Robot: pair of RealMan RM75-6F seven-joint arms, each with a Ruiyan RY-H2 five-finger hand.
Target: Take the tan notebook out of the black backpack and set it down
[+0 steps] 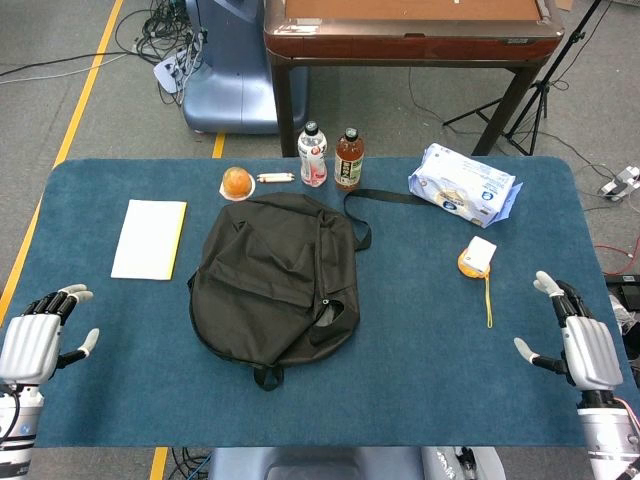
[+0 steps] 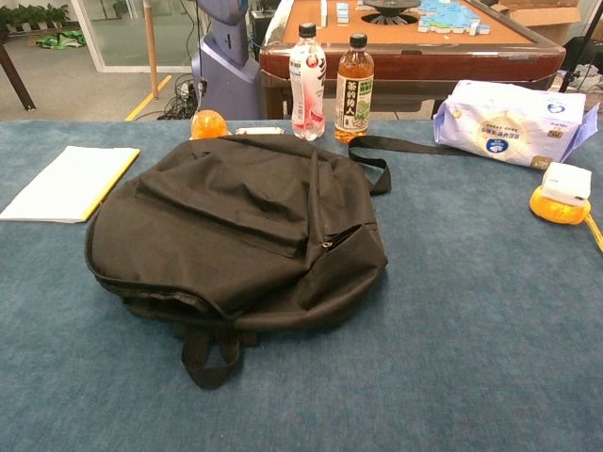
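Task looks done, or close to it — your tan notebook (image 1: 149,238) lies flat on the blue table (image 1: 420,330), outside the black backpack (image 1: 272,275), well forward of your left hand (image 1: 38,338) and a little to its inner side. Chest view confirms it: notebook flat on the cloth, just beside the backpack's left edge, not touching as far as I can tell.

Both hands hold nothing. Left hand sits at the near left corner, fingers spread, well apart from notebook and bag. Right hand (image 1: 575,335) mirrors it at the near right corner, fingers apart and empty; the nearest thing ahead of it is the round orange item with a white box on top, its strap trailing back toward that hand. Neither hand shows in the chest view.

The backpack lies slumped flat between your two hands, mid-table, with its strap (image 1: 385,197) running out to the far side. A zip gap shows near its right side; I cannot tell whether anything else is inside.

What's left, in my judgement: nothing on the notebook itself — only confirm it rests settled and your hands are clear, which they are.

Beyond the bag: two bottles (image 1: 330,156), an orange (image 1: 237,182), a wipes pack (image 1: 464,185).
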